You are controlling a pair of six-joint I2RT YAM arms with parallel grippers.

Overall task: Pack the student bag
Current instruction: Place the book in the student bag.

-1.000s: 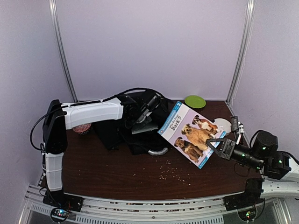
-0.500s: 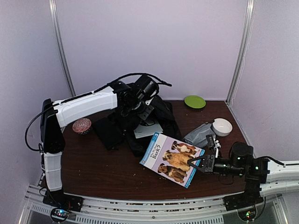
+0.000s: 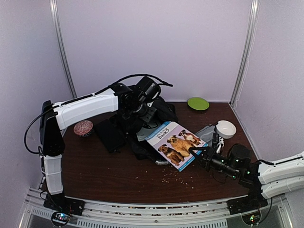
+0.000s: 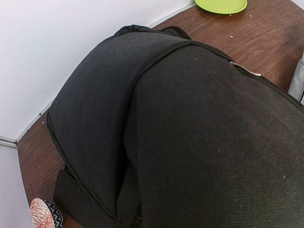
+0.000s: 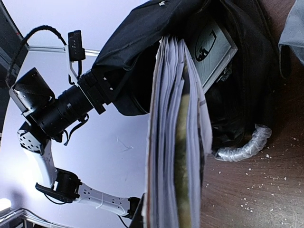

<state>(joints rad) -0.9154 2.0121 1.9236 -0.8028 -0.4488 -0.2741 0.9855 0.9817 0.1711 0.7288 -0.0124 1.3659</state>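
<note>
Bag [image 4: 180,142] sat at the back middle of the table [image 3: 118,175], slumped on its side with the mouth facing your right arm.

Your left tool [image 3: 141,115] was buried in the top fabric. Its fingers did not show in any view, but the jaws were closed and the flap hung raised from it, so it looked pinched on the bag and holding the mouth open. The left wrist view showed mostly black cloth.

Your right tool [image 3: 194,153] was closed on the near corner of the dog book [image 3: 175,144]. The book was held off the table and tilted, with its far edge right at the bag's mouth. In the right wrist view the book was edge-on, and its top reached the opening but was not yet past the lip.

One flat grey item [image 5: 216,47] lay inside the bag already, so the packing had been started.

- Done: mouth held open, one item in, book lined up.
- Left: push the book in beside the grey item and let it go.
- Probably also to pack: the pencil case [image 3: 205,134] lay just right of the book, and the black notebook [image 3: 110,135] lay left of the bag. Both were out on the table.
- Whether the zip needed closing afterwards, you could not tell from here.

A clear-wrapped roll [image 5: 242,147] lay at the bag's lower lip, close to the book's path. Crumbs were scattered nearby.
</note>
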